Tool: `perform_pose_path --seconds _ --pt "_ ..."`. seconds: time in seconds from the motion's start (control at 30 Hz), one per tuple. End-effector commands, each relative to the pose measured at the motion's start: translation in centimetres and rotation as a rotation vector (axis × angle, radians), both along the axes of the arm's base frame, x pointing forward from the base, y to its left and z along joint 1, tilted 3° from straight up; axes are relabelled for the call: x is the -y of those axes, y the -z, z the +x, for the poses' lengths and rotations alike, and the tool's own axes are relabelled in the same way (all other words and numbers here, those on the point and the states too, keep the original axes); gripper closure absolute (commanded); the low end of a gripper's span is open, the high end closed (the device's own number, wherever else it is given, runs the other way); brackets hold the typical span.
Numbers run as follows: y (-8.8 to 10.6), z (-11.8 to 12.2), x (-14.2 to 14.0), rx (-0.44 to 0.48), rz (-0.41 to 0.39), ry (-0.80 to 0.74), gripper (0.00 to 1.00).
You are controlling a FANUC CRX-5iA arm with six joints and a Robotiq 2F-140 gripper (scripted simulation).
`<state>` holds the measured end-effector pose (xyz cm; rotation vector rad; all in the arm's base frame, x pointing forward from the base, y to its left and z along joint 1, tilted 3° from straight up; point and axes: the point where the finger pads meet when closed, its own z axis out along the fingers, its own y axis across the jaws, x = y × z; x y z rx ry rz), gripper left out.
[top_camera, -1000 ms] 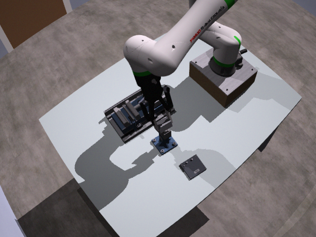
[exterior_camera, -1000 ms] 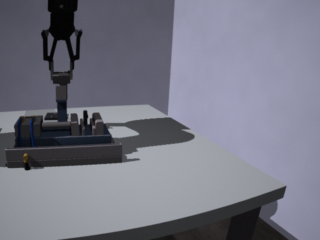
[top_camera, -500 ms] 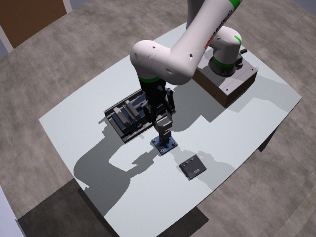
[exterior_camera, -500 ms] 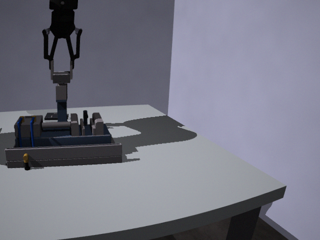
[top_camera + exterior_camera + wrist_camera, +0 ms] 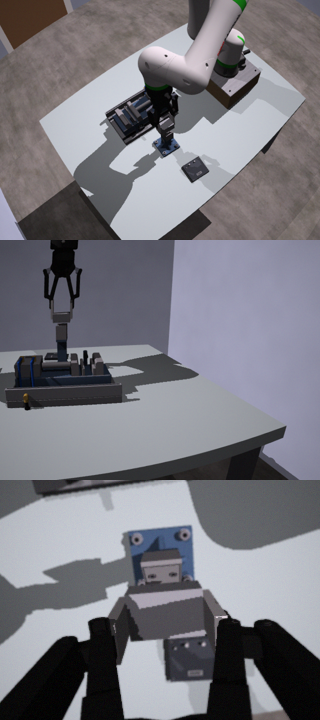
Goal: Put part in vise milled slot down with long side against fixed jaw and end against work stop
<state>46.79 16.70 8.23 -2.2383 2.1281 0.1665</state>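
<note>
V-block (image 5: pixel 61 333) directly beneath held part (image 5: pixel 61 317)

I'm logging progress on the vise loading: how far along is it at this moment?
Done: the part is off the infeed plate, which lies bare.
In hand: the gripper is shut on the part, holding it in the air just above the V-block, not touching it.
Left: nothing lies between the jaws of the open vise; the part must still be set slot down on the bars, against the fixed jaw and the work stop.
</note>
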Motion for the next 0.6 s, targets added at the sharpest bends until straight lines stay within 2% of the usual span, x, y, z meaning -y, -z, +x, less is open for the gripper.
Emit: perform_pose_path --seconds 0.0,0.57 --pt "-0.02 0.01 -0.06 0.002 -0.026 0.0 1.0" --pt "-0.03 0.0 -0.21 0.005 -0.083 -0.003 1.0"
